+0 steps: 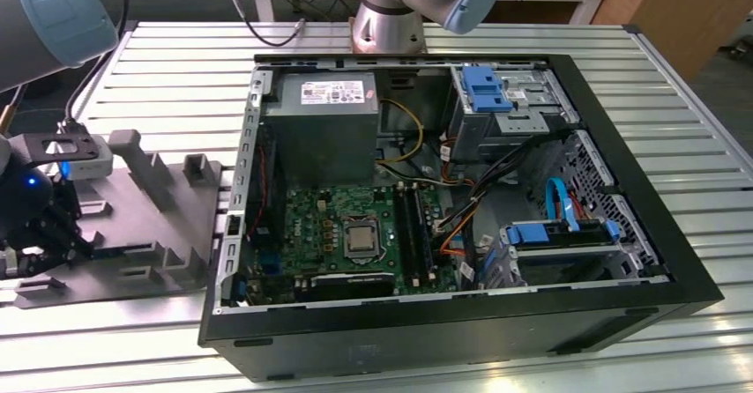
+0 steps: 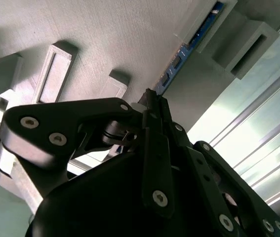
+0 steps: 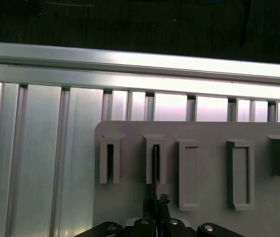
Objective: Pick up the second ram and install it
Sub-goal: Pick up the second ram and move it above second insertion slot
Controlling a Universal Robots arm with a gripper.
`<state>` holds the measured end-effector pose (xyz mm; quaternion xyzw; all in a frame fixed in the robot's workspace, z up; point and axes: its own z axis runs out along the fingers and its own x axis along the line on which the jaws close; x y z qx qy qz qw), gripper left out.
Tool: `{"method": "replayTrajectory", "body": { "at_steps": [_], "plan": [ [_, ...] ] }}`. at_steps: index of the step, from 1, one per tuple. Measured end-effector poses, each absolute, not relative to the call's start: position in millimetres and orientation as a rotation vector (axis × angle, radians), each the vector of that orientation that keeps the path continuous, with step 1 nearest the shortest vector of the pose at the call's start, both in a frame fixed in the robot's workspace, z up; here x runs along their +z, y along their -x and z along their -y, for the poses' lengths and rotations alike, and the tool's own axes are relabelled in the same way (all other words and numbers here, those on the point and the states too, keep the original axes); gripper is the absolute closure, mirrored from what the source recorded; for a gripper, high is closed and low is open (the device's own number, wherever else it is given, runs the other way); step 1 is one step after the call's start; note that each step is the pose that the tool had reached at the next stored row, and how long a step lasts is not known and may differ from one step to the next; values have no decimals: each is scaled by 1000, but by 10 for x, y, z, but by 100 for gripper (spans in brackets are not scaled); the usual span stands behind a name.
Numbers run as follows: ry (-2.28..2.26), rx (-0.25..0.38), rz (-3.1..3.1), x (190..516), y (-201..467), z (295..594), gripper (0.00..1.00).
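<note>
The second ram (image 2: 178,57) is a thin dark blue strip with small black chips, standing on edge in the grey moulded tray (image 2: 105,29). My gripper (image 2: 149,98) has its black fingers closed together on the strip's near end. In the first wrist view the second ram (image 3: 155,173) shows edge-on as a dark line. Its far end sits in a slot holder of the tray (image 3: 209,133), and the gripper (image 3: 157,205) is shut on it just below. In the exterior view the gripper (image 1: 41,234) hangs over the tray (image 1: 141,226) at the far left.
An open black computer case (image 1: 459,322) lies at the exterior view's right of the tray. It holds a green motherboard (image 1: 341,217) with long black slot rails (image 1: 412,230), a grey power supply (image 1: 324,120) and blue drive brackets (image 1: 485,89). Everything rests on a slatted aluminium table (image 1: 176,67).
</note>
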<state>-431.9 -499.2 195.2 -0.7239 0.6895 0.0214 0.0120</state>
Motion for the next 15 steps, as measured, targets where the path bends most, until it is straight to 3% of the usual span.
{"method": "replayTrajectory", "body": {
  "at_steps": [15],
  "plan": [
    [2215, 66, -2191, 1949, 4319, 4992, 86]
  ]
}}
